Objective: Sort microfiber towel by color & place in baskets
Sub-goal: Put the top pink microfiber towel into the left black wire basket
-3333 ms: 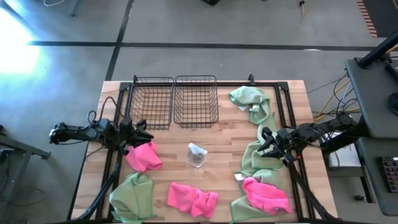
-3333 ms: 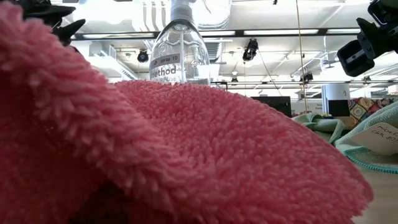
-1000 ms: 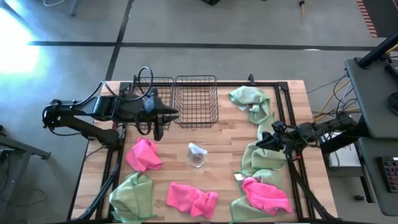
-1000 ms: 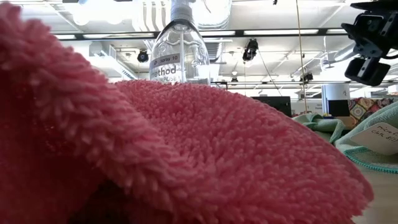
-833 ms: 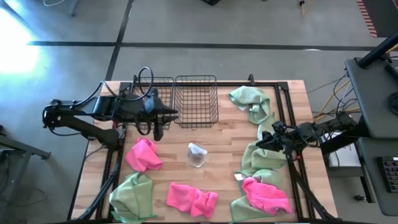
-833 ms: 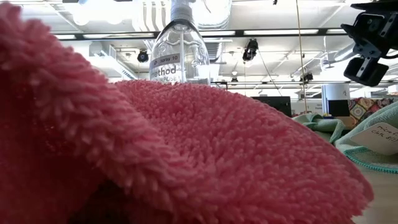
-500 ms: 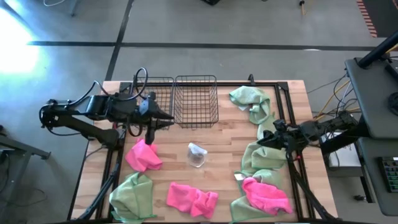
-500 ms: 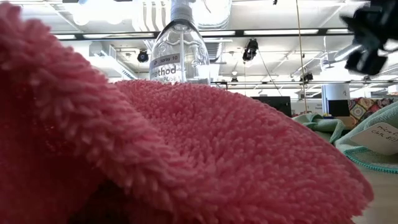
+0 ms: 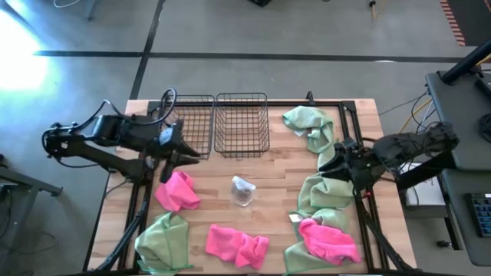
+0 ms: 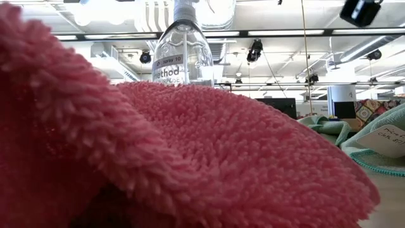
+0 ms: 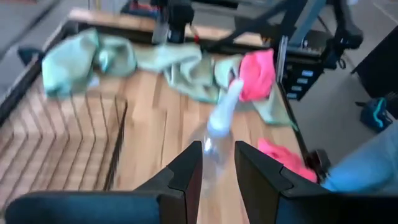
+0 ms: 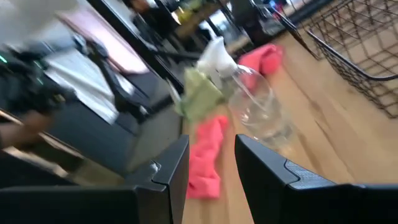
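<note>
- On the far half of the wooden table, two black wire-mesh baskets stand side by side, and no cloth lies in either.
- Left gripper hovers just near of the left basket, above a bunched hot pink microfiber towel; its fingers stand a narrow gap apart with nothing between them.
- Right gripper hangs at the right side over a long pale sage green towel that runs from far to near; its fingers are spread with nothing held.
- Near the table's middle stands a clear plastic spray bottle.
- Along the near edge lie a green towel at left, a pink towel in the middle and another pink towel at right on green cloth.
- Close to the low camera, pink pile fills most of the view, with the bottle behind it.
</note>
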